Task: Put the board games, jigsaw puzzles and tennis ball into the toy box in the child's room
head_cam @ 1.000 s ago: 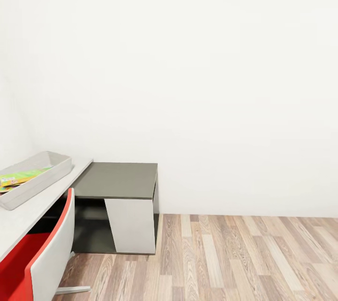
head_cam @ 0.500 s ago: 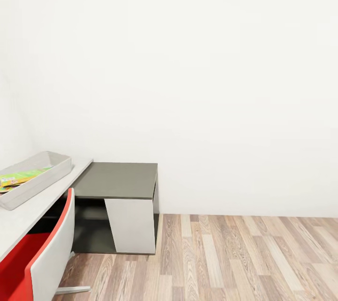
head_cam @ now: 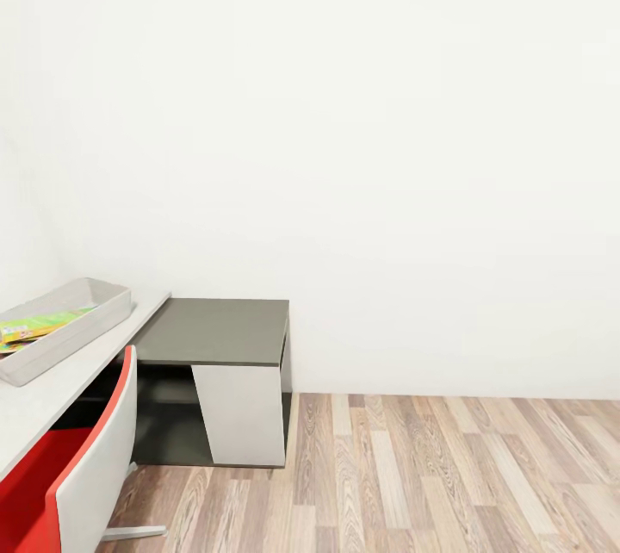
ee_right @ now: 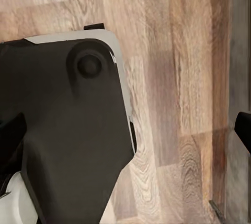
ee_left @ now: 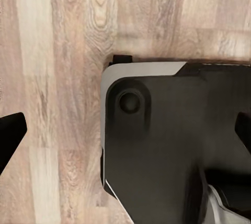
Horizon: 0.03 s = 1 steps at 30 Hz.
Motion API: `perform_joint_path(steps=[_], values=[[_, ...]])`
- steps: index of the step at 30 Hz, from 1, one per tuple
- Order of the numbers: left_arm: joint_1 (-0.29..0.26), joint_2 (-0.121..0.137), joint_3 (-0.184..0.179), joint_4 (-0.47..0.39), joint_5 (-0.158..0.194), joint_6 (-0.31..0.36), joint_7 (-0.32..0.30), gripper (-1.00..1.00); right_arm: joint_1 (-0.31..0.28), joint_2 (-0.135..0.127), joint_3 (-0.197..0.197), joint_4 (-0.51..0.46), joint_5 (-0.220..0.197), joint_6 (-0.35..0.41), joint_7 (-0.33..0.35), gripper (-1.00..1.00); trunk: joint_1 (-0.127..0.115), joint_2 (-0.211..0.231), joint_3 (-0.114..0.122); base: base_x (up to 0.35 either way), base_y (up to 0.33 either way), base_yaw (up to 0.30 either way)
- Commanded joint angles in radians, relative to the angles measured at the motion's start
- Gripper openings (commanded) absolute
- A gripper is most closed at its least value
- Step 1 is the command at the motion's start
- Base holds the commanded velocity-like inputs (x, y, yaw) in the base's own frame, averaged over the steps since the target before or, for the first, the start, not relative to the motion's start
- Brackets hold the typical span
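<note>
The light grey toy box [head_cam: 105, 312] stands on the pale table [head_cam: 52, 394] at the left edge of the head view. A flat yellow-green printed board game [head_cam: 34, 327] lies inside it. The jigsaw puzzles, the tennis ball and the bed are out of view. My left gripper [ee_left: 125, 130] is open, its black fingertips [ee_left: 10, 132] far apart, hanging over my own dark base and the wooden floor. In the same way, my right gripper [ee_right: 125, 132] is open with nothing between its fingertips [ee_right: 243, 130].
A red and white chair [head_cam: 82, 471] stands at the table in the near left corner. The lower dark grey top [head_cam: 220, 331] joins the table's end against the white wall. Wooden floor [head_cam: 448, 475] stretches off to the right.
</note>
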Motion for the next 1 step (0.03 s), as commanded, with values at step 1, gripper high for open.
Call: perform_joint_path(steps=[1], values=[[0.000, 0.001, 0.008, -0.001, -0.009, 0.002, -0.004, 1.00, 0.000, -0.001, -0.009, 0.002, 0.011, -0.003, -0.002, 1.00, 0.000, -0.001, 0.000, 0.000, 0.000, 0.000]])
